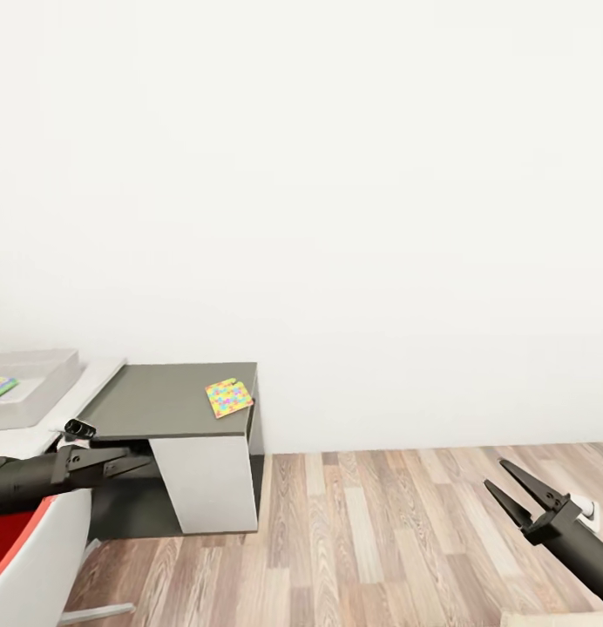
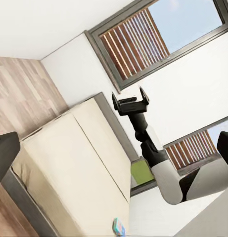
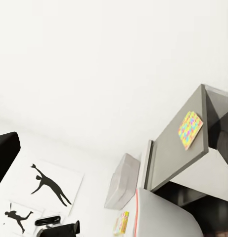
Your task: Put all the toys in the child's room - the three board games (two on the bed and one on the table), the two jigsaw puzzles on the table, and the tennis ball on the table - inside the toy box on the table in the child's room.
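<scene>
One jigsaw puzzle [image 1: 228, 397] lies on the dark end of the table [image 1: 162, 402] in the head view, at 7 o'clock from centre, with the toy box [image 1: 36, 383] at 9 o'clock holding a green game box [image 1: 0, 387]; the left tool [image 1: 132, 462] and the right tool [image 1: 518, 488] are spread wide, both empty. Left wrist view: the bed [image 2: 69, 173] carries a small board game [image 2: 118, 227]. Right wrist view: the puzzle [image 3: 190, 129], grey toy box [image 3: 121, 181] and silhouette pictures [image 3: 49, 185] show.

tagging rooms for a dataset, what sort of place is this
Probably a child's bedroom: a beige-mattressed bed, a multicoloured jigsaw puzzle board on a dark grey desk section, and black player-silhouette wall pictures.
</scene>
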Controlling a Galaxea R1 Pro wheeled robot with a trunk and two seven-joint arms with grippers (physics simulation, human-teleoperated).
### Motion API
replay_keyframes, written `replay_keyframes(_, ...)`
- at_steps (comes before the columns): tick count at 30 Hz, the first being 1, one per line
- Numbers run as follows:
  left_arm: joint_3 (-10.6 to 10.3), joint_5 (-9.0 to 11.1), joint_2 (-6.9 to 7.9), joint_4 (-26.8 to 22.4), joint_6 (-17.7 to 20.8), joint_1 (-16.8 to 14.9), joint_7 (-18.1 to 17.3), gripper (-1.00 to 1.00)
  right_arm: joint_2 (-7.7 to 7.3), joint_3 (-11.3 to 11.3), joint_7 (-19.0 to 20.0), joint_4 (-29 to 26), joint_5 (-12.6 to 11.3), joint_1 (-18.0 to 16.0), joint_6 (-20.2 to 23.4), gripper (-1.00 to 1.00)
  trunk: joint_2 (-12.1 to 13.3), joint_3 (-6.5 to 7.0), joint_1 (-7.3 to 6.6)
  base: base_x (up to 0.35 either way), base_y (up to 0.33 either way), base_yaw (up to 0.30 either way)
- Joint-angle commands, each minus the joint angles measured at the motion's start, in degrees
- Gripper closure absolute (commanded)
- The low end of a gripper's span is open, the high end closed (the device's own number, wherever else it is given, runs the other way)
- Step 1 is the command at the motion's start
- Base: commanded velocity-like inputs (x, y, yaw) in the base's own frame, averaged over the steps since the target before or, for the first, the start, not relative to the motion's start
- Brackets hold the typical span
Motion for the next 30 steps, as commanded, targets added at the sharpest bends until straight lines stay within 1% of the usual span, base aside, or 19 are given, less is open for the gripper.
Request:
replay_keyframes(1, -0.03, 0.01, 0.01, -0.01, 0.61, -0.03, -0.19, -1.00, -0.01, -0.04, 0.09, 0.01, 0.00, -0.03, 0.26, -1.00, -0.12, -0.12, 0.03, -0.117, 0.000, -0.267)
replay_keyframes(6, -0.03, 0.01, 0.03, -0.01, 0.61, -0.02, -0.19, -1.00, -0.01, -0.06, 0.12, 0.12, 0.01, -0.03, 0.27, -1.00, -0.12, -0.12, 0.03, -0.147, 0.021, -0.267)
replay_keyframes(15, 0.02, 0.06, 0.00, -0.01, 0.61, -0.05, -0.19, -1.00, -0.01, -0.09, 0.11, 0.13, 0.01, -0.03, 0.24, -1.00, -0.12, -0.12, 0.03, -0.051, 0.007, -0.267)
replay_keyframes(21, 0.04, 0.06, -0.01, -0.01, 0.61, -0.05, -0.19, -1.00, -0.01, -0.10, 0.10, 0.13, -0.01, -0.03, 0.23, -1.00, -0.12, -0.12, 0.03, -0.141, 0.000, -0.267)
replay_keyframes(30, 0.06, 0.06, -0.02, -0.01, 0.61, -0.03, -0.19, -1.00, -0.01, -0.09, 0.07, 0.13, -0.01, -0.03, 0.22, -1.00, -0.12, -0.12, 0.03, -0.025, 0.000, -0.267)
